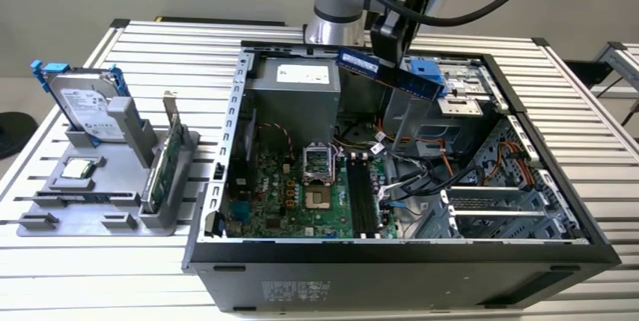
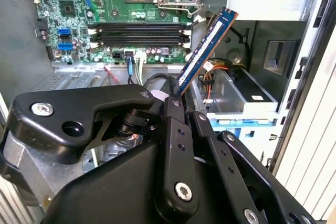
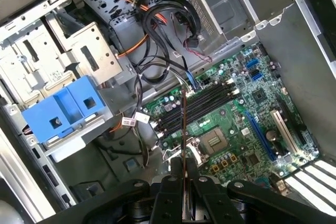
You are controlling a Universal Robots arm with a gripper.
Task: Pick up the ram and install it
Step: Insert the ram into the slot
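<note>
Slatted silver metal table [image 1: 160,44] carried everything in the exterior view. Black computer tower case [image 1: 399,257] lay on its side on it, open face up, green motherboard [image 1: 289,201] flat inside. Black robot gripper [image 1: 387,50] hung above the case, near the grey metal power-supply box [image 1: 295,89] and a blue plastic bracket [image 1: 424,66]. Fingers were closed tight on the ram [image 1: 391,71], a long narrow dark circuit-board stick with a row of small black chips. The ram was in the air, tilted, its end toward the exterior view's left higher, clear of the board and well apart from the long black memory slots [image 1: 361,201].

In the second wrist view the gripper [image 2: 173,98] pinched the ram [image 2: 206,51] near its middle, about half of the stick jutting out past the fingertips, slots [image 2: 142,32] and motherboard [image 2: 105,3] beyond. In the first wrist view the ram [image 3: 184,129] showed edge-on as a thin line rising from the gripper [image 3: 184,169], with slots [image 3: 199,103], motherboard [image 3: 247,114], blue bracket [image 3: 63,111] and a bundle of black cables [image 3: 157,24] behind.

On the exterior view's left, beside the case, a grey plastic holder [image 1: 70,201] stood on the table. It held a silver hard drive with blue rails [image 1: 88,108] upright, a green expansion card with metal bracket [image 1: 164,160] on edge, and a small square silver processor chip [image 1: 80,170] lying flat.
</note>
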